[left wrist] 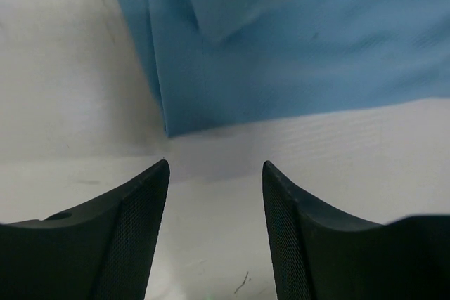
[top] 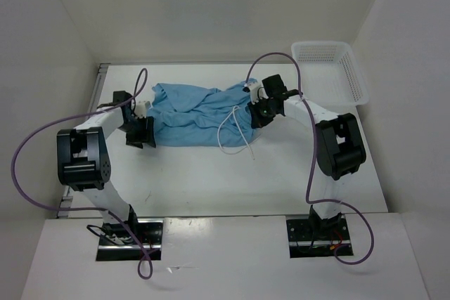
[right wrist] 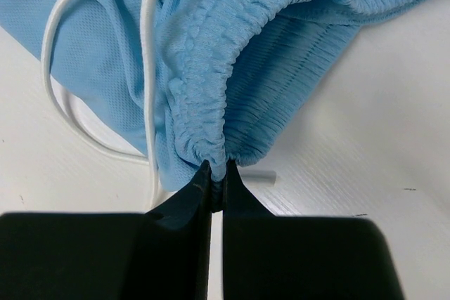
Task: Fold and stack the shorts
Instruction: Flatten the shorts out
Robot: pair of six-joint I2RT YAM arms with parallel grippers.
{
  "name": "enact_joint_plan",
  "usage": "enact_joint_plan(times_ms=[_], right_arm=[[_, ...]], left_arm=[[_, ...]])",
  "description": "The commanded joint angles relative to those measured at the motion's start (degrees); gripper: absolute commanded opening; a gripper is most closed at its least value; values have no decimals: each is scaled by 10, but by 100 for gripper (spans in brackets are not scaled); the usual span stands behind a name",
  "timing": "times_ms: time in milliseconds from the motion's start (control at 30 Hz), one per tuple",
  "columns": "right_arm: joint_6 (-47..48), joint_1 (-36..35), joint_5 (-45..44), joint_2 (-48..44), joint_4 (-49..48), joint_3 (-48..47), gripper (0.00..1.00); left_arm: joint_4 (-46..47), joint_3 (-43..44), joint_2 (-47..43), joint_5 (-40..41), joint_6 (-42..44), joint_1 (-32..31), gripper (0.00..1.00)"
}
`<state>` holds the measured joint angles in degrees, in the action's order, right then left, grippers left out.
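Note:
The sky-blue shorts (top: 195,112) lie crumpled across the middle of the white table, with the white drawstring (top: 235,137) trailing onto the table in front of them. My right gripper (right wrist: 218,171) is shut on the gathered elastic waistband (right wrist: 211,75) at the shorts' right end; in the top view it (top: 256,116) sits at that end. My left gripper (left wrist: 215,166) is open and empty, just short of the shorts' leg hem corner (left wrist: 169,128); in the top view it (top: 145,133) is at the left end of the fabric.
A white mesh basket (top: 330,68) stands at the table's back right. White walls enclose the table on three sides. Purple cables loop from both arms.

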<state>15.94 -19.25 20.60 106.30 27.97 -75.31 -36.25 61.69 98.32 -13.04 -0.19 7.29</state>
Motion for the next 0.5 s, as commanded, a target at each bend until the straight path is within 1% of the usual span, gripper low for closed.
enact_joint_plan(times_ms=[0, 33, 67, 167, 233, 267, 333, 400, 467], right_arm=[[11, 2, 1, -15, -2, 2, 0], [11, 2, 1, -21, -2, 2, 0], [11, 2, 1, -21, -2, 11, 0], [11, 2, 1, -26, -2, 18, 0], [16, 2, 1, -26, -2, 18, 0], [16, 2, -4, -26, -2, 18, 0], [16, 2, -4, -26, -2, 12, 0], [16, 2, -9, -26, -2, 6, 0], [16, 2, -9, -21, -2, 6, 0]], left_arm=[[75, 63, 15, -44, 2, 8, 63], [75, 69, 24, -44, 2, 8, 65], [83, 69, 30, -51, 2, 8, 68], [77, 75, 67, -56, 2, 8, 68], [45, 94, 109, -44, 2, 1, 68], [27, 94, 121, -44, 2, 1, 64], [20, 94, 137, -37, 2, 1, 59], [14, 85, 131, -22, 2, 1, 58], [8, 80, 118, -10, 2, 1, 59]])
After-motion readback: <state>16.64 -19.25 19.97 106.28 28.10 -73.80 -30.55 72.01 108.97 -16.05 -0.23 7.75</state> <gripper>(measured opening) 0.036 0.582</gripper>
